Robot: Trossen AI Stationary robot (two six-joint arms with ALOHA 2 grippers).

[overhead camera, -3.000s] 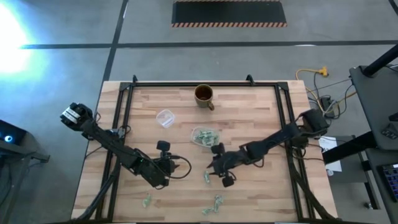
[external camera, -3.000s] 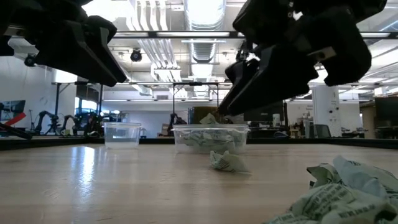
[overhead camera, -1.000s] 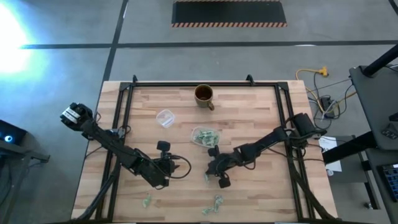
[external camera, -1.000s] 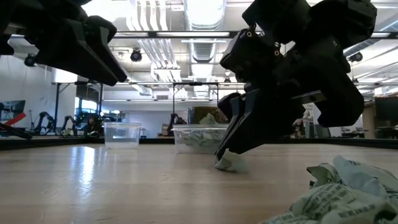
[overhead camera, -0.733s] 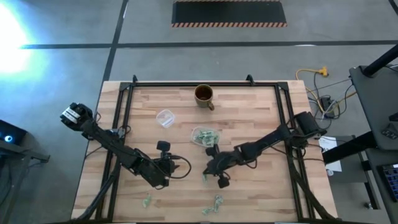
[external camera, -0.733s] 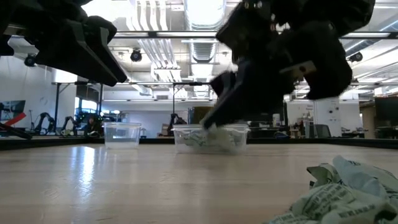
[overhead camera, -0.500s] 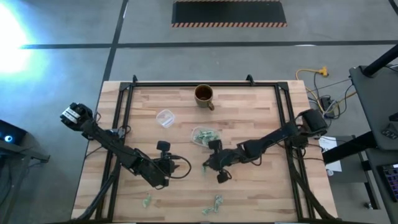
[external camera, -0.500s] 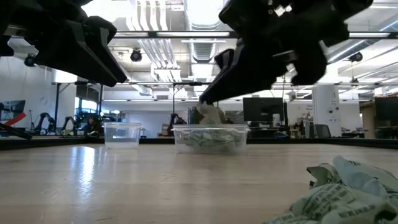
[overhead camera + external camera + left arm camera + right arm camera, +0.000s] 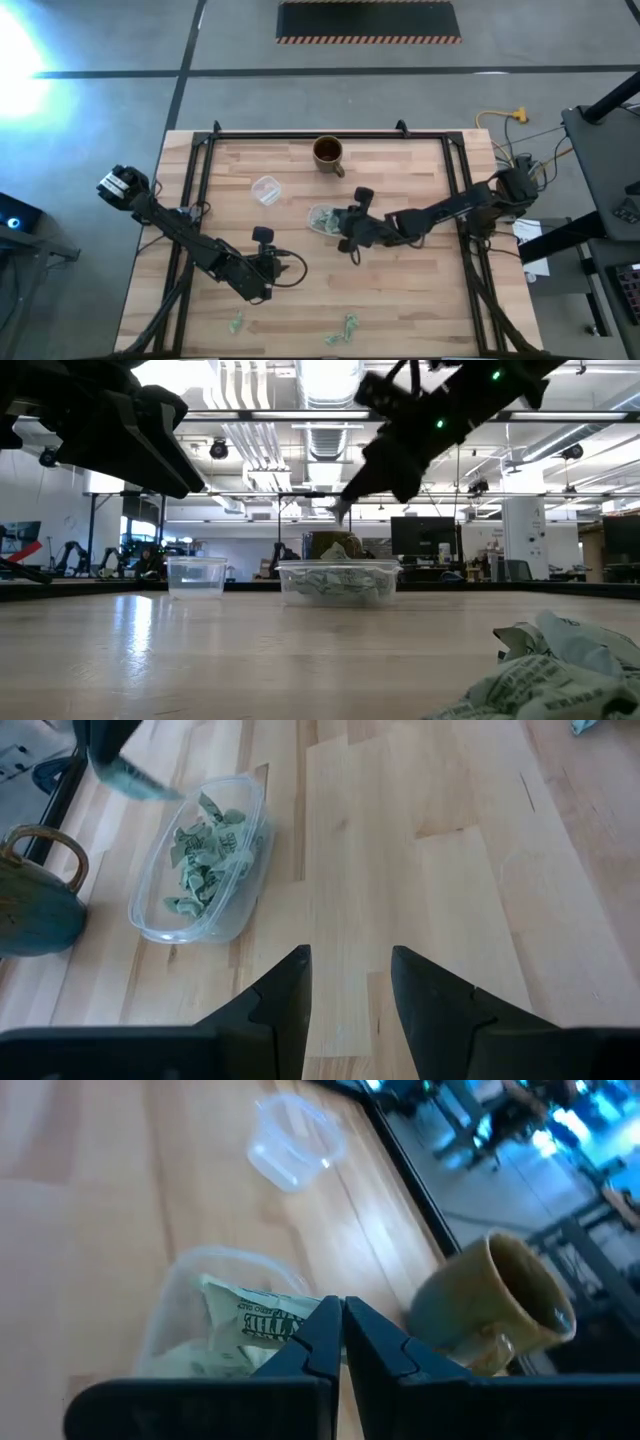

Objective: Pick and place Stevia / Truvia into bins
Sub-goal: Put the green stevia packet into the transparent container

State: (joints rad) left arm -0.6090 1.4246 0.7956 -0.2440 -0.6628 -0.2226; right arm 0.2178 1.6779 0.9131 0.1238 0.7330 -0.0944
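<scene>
My right pincer had risen from the bare wood on the near side of the tub, where a second earlier it was pressed down on a loose sachet; it now hung above the tub's edge, its fingers pressed together on that sachet, whose printed green-and-white paper showed just beyond the tips. That spot on the table lay bare, so I judged one more packet was about to be dropped. The tub, clear and shallow with rounded corners, sat just short of the brown mug and held a crumpled heap of packets. My left pincer had not moved: spread, empty, well apart from the tub.
</scene>
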